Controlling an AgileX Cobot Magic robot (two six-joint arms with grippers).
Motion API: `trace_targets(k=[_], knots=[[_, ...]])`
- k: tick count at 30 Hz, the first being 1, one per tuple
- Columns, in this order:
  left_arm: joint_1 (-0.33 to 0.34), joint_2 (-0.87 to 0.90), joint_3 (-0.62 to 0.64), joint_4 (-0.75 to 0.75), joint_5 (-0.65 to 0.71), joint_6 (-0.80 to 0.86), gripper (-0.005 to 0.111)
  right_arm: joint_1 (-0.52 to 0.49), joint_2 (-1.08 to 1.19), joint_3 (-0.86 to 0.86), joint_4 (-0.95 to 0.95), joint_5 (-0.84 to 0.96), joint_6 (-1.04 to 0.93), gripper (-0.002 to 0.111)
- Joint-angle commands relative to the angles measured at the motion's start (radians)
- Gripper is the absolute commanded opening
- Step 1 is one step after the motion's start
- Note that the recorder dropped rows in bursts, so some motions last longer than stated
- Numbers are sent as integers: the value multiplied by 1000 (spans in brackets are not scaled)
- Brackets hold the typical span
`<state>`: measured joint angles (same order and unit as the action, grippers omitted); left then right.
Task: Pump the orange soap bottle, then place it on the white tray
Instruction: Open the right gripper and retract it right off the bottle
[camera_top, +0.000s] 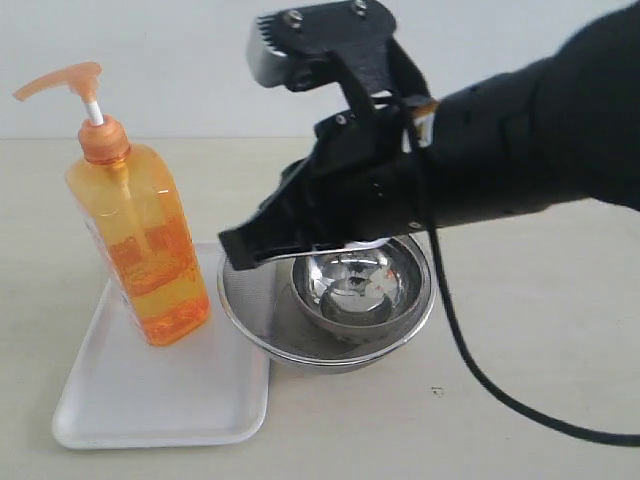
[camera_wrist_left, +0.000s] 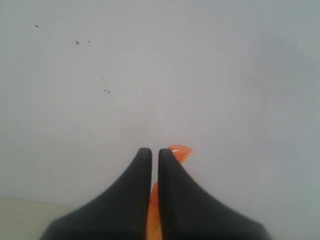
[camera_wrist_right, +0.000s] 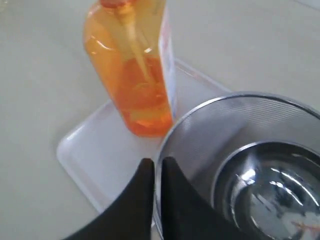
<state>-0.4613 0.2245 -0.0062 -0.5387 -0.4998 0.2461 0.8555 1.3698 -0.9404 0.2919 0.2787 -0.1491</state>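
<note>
The orange soap bottle stands upright on the far part of the white tray, at the left of the exterior view. Its pump head is raised on the white stem. My right gripper hangs shut and empty over the left rim of the mesh bowl, just right of the bottle and apart from it. The right wrist view shows the shut right gripper with the bottle and tray beyond. My left gripper is shut; a bit of orange pump head shows behind its fingers.
A round steel mesh bowl sits right beside the tray, with a smaller shiny steel bowl inside it. Both show in the right wrist view: the mesh bowl and the inner bowl. A black cable hangs from my right arm.
</note>
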Motion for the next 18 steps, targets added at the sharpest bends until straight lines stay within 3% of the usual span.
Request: trace_targets(k=[1, 6, 12, 18], knots=[[3, 40, 0, 34, 12, -34, 5, -59, -69, 103, -69, -55, 70, 0], [3, 155, -29, 45, -26, -34, 5, -107, -83, 158, -69, -76, 72, 0], [3, 347, -162, 79, 83, -34, 5, -119, -83, 164, -87, -75, 72, 0], [-2, 469, -167, 143, 75, -134, 5, -140, -120, 164, -123, -96, 72, 0]])
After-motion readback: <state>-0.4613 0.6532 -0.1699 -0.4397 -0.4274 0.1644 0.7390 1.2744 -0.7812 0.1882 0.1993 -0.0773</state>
